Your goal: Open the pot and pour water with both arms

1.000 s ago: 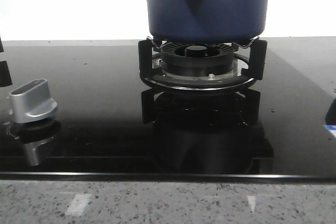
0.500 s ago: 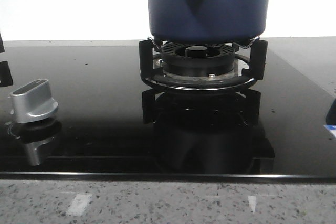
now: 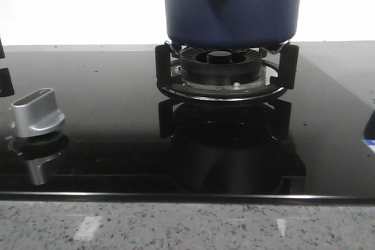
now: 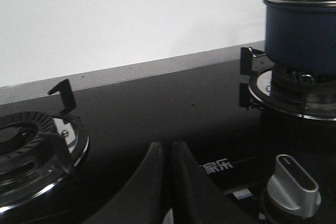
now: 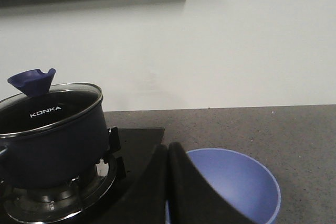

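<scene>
- Dark-blue pot (image 3: 231, 7) seated on the burner grate (image 3: 225, 83), glass lid (image 5: 50, 103) in place, blue knob (image 5: 31, 81) on top; nothing opened or poured yet.
- Left gripper (image 4: 167, 153) well apart from the pot, low over the black glass cooktop (image 4: 157, 108), fingers pressed together with barely a seam between them, nothing held.
- Right gripper (image 5: 168, 156) near the pot, on the side toward the blue bowl (image 5: 236, 182), fingers likewise closed against each other and empty.
- Silver control dial (image 3: 37, 112) on the cooktop to the left of the pot as seen from the front, close to the left gripper's line of approach.
- Second burner (image 4: 31, 140) farther from the pot, on the far side of the left gripper.
- Likely trouble ahead: closed fingers arriving at the lid knob or handle mount without first spreading, pushing rather than gripping and nudging the pot off the grate prongs.
- Smooth, flared knob a probable slip point; a glass lid dropped onto a glass cooktop a clear breakage risk.
- Bumping the dial on the way in another hazard for the left arm.
- With a tilt too fast or off-line from the bowl, water over the counter; water level inside the pot impossible to judge through the lid.
</scene>
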Robot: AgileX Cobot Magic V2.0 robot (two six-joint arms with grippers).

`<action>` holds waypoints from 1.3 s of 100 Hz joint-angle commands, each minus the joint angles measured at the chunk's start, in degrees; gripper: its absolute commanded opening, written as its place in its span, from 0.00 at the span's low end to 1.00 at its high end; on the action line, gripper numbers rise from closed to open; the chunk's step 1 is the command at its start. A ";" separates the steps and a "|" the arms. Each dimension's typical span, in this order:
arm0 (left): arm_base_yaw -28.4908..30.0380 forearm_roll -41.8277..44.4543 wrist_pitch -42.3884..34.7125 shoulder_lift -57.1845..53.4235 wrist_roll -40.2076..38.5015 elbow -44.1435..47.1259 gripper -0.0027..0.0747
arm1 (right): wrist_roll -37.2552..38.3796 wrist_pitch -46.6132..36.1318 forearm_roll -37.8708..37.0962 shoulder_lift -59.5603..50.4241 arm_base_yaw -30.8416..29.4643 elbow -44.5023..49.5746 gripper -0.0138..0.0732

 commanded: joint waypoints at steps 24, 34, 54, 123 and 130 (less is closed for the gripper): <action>5.10 3.39 -8.66 -7.56 -8.99 7.10 0.01 | -0.28 -4.42 -0.15 0.74 0.13 -1.26 0.07; 5.21 7.94 -8.53 -7.56 -13.64 8.64 0.01 | -0.28 -4.42 -0.15 0.74 0.13 -1.26 0.07; 5.21 8.13 -8.44 -7.85 -14.86 12.11 0.01 | -0.28 -4.42 -0.15 0.74 0.13 -1.26 0.07; 5.21 7.28 5.92 -9.11 -14.86 13.00 0.01 | -0.28 -4.42 -0.15 0.74 0.13 -1.26 0.07; 5.21 7.28 5.92 -9.11 -14.86 13.00 0.01 | -0.28 -4.42 -0.15 0.74 0.13 -1.26 0.07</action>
